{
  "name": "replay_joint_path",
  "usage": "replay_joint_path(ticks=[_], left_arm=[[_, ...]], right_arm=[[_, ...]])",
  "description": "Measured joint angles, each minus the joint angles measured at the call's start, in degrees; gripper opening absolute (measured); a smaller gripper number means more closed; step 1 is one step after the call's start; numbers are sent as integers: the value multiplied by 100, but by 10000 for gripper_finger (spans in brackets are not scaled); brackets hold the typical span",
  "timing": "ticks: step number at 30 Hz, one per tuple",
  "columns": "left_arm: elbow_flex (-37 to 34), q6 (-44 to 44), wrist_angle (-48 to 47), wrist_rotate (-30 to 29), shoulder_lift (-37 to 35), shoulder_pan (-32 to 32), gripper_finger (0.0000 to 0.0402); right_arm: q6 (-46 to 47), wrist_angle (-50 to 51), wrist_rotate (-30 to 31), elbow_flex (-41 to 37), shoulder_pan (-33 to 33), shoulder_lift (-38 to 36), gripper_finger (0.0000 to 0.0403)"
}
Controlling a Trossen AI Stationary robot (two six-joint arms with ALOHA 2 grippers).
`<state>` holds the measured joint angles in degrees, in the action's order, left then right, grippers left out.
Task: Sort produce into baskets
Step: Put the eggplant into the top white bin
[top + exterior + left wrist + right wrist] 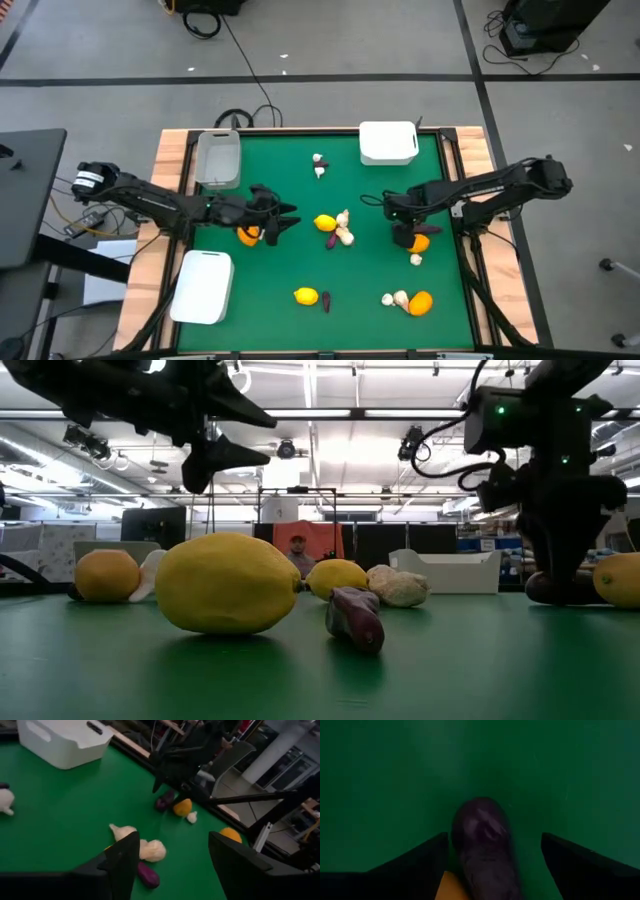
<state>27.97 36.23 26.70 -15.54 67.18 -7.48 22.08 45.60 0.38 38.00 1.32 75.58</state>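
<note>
A dark purple elongated eggplant piece (pixel 482 845) lies on the green table mat (pixel 300 180) between the spread fingers of the right gripper (pixel 404 236); the fingers stand apart on either side of it, closing, with a round orange fruit (pixel 420 242) touching it at 3 o'clock. A small off-white garlic bulb (pixel 416 260) sits just beyond at 5 o'clock. The left gripper (pixel 272 226) hovers left of centre with its fingers parted and nothing between them, above another orange fruit (pixel 248 236). At the mat's centre lie a yellow lemon (pixel 325 223), garlic bulbs (pixel 343 230) and a purple piece (pixel 331 241). The greyish translucent bin (pixel 218 158) stands at 10 o'clock, a white bin (pixel 387 142) at 1 o'clock, another white bin (pixel 203 286) at 8 o'clock.
</note>
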Motion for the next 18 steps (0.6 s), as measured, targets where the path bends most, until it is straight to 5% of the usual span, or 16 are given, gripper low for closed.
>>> replay_joint_path(ticks=[11, 18], left_arm=[[0, 24, -71, 281, -2, 147, 248], [2, 326, -319, 92, -4, 245, 248]], right_arm=[[-3, -367, -27, 0, 4, 395, 203], [508, -706, -43, 2, 26, 10, 191]])
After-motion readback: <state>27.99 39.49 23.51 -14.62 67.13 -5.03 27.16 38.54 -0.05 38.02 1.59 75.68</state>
